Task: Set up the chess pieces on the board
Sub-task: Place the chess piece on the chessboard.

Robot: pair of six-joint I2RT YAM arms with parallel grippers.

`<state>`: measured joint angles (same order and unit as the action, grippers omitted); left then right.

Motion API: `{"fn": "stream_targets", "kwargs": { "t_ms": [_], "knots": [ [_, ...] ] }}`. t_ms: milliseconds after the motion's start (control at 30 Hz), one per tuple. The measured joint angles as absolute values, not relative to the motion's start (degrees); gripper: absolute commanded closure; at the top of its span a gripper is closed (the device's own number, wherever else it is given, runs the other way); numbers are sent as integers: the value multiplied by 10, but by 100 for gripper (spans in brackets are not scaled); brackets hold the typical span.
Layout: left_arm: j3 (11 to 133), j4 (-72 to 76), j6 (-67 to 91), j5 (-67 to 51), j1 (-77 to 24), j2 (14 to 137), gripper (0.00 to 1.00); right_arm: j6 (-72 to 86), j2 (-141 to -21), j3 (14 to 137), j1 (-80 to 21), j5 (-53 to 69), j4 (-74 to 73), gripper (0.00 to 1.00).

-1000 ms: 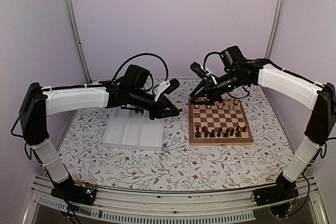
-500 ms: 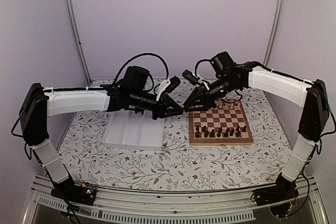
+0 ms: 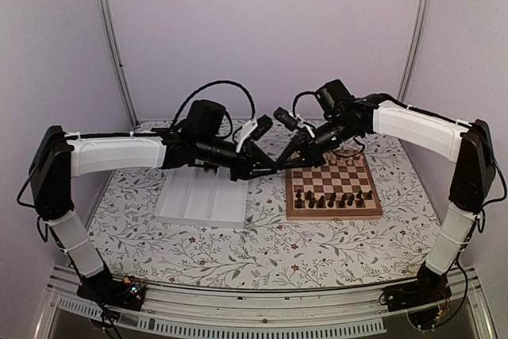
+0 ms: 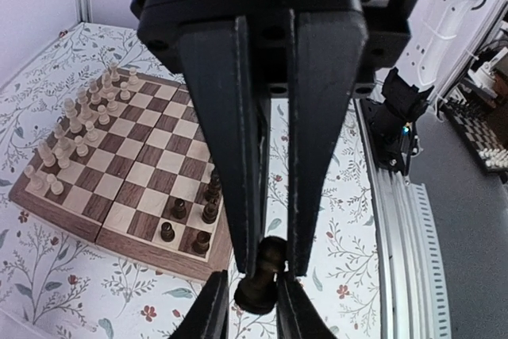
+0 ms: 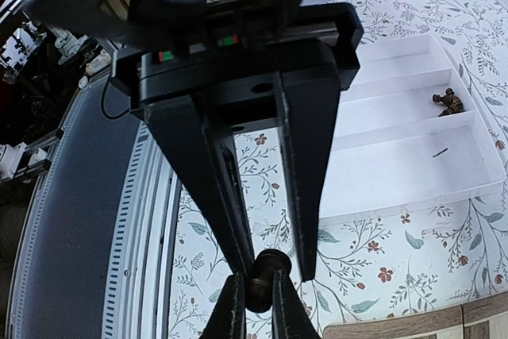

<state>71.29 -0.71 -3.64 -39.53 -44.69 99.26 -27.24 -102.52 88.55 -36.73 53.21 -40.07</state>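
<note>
**A:** How will that small dark turned chess piece (image 4: 258, 291) handle?

**B:** Light, stiff and smooth, I'd judge. It looks small-headed on a wider base, so it could swivel or squirt out of a pinch. It is best taken across the waist with its axis upright, so it lands flat on a square.

**A:** Where is it?

**B:** In the air above the flower-patterned desk (image 3: 262, 252). It hangs between the white plastic compartment tray (image 3: 198, 206) and the square wooden chessboard with light and dark checks (image 3: 333, 214). Both grippers meet on it, tip to tip.

**A:** Who has it?

**B:** The right gripper (image 5: 270, 266) does; its jaws are pinched tight on the piece. The left gripper (image 4: 274, 269) has its jaws a narrow slit apart around it. Whether they press on it or have let go, I cannot tell.

**A:** And a second ago?

**B:** The right gripper hung over the chessboard's far-left corner, jaws well apart and empty, clear of the left one. It has since swung across to the piece and closed.
</note>
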Motion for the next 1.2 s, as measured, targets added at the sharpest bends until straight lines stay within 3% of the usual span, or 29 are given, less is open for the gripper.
{"fn": "stream_targets", "kwargs": {
  "t_ms": [100,300,800,1200],
  "knots": [
    [713,-9,-37,-379,-447,993,62,-276,-1025,886,-368,527,-404,100],
    [712,-48,-78,-332,-453,983,58,-303,-1023,886,-359,470,-430,100],
    [712,-94,-125,-254,-454,952,57,-393,-1030,905,-286,215,-548,100],
    [712,-105,-126,-238,-456,952,57,-402,-1124,934,-286,180,-596,99]
  ]
}}
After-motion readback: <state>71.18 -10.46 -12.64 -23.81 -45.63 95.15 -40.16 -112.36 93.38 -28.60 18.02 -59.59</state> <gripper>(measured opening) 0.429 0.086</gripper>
